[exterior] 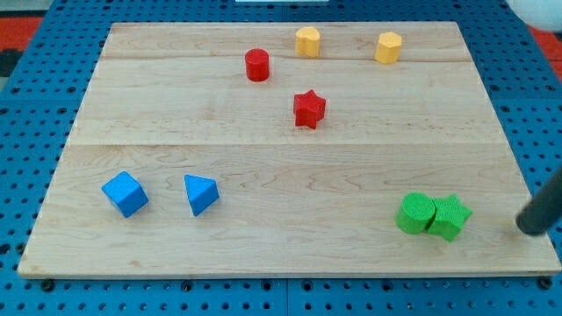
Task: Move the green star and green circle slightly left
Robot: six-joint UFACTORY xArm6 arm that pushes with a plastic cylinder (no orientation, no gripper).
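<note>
At the lower right of the frame, the green circle (415, 213) and green star (450, 217) sit touching, circle on the left, star on the right, near the bottom edge of the board (263, 158). My tip (529, 230) rests just beyond the star, at the frame's right edge, with a clear gap between them. There are no jaws on this rod, so nothing is clenched or released; it only pushes.

The step in hand looks like the approach before a leftward push. Since the pair already touch in a line, one straight push on the star's right side should carry both. The tip seems slightly lower in the frame than the star's middle, though the angle makes that hard to judge; lining up with its centre first would keep the star from turning and slipping past the circle. Only a short push is needed.

The other blocks lie well apart and need no care.
</note>
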